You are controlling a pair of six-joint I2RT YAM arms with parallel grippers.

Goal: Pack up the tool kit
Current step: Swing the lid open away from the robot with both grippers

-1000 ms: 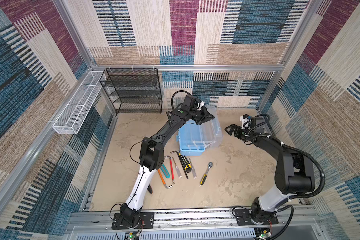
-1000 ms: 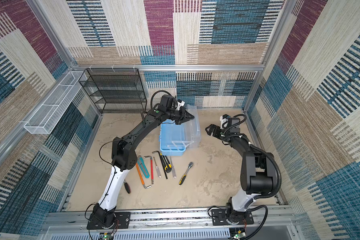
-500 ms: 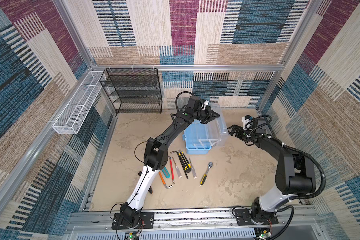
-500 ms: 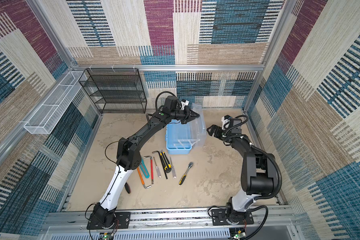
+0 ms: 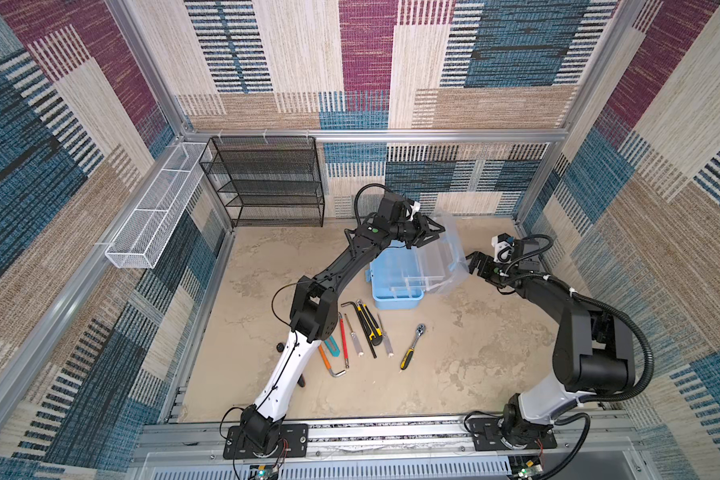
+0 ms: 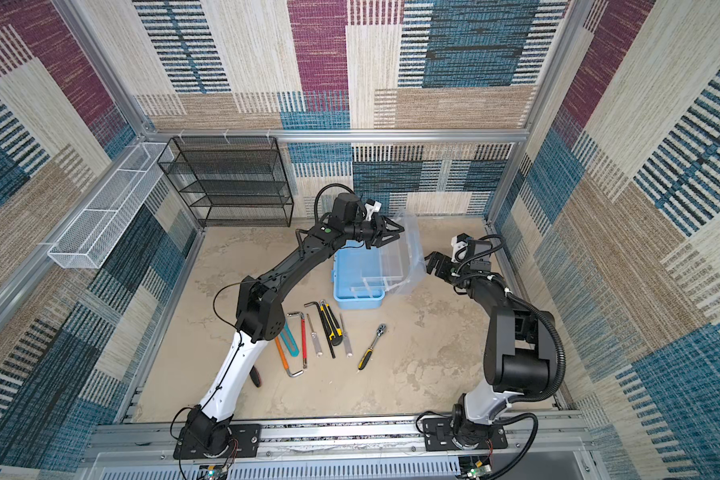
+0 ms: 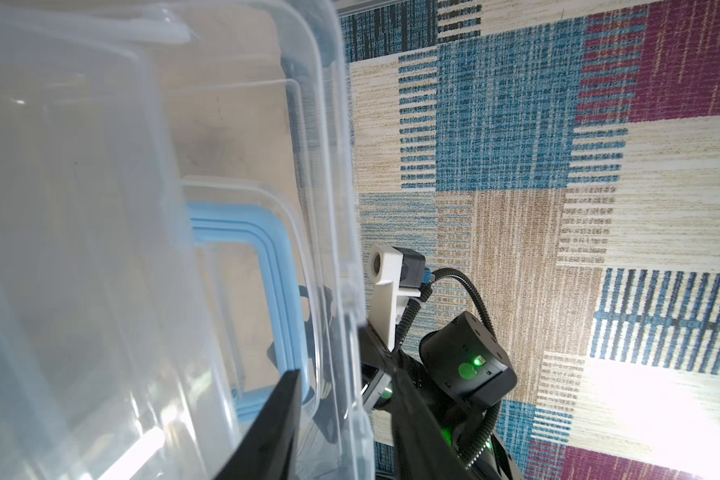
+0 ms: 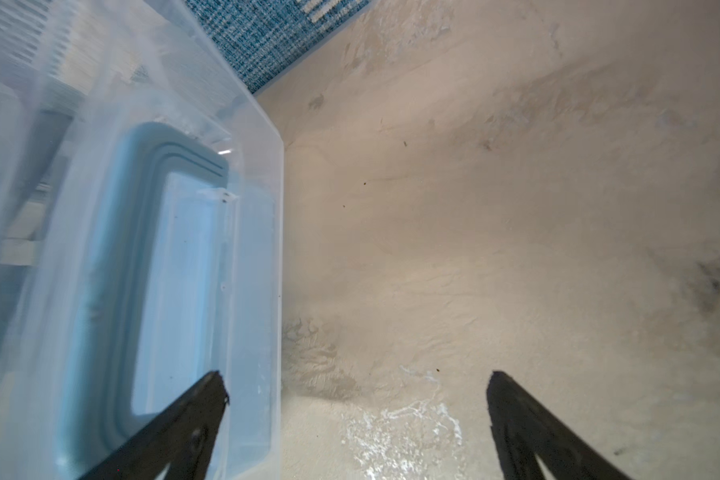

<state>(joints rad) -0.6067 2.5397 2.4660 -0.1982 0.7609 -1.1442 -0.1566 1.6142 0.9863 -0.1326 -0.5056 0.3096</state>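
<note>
Box: a light blue plastic toolbox [image 5: 393,297] sits mid-frame on the sandy counter [image 5: 474,353], its long axis running up and down the picture.
Lid: the clear plastic lid [image 5: 449,253] stands tipped open toward the right of the frame, between the two claws.
Left claw: the left claw [image 5: 438,232] is at the lid's upper end, jaws partly apart astride the rim (not pinching it, by the wrist view), holding nothing.
Right claw: the right claw [image 5: 476,266] is just beside the lid's right edge, spread wide and empty.
Inside the box: a clear plastic tray [image 5: 404,270]; no tools that I can see.
Tools: a row of small hand tools [image 5: 370,328], among them a yellow-handled ratchet [image 5: 411,348], lies below the box in frame, with shafts also up-and-down, well apart from both claws.
Nearer arm: the left, I'd judge, since its elbow hangs just beside the row.
</note>
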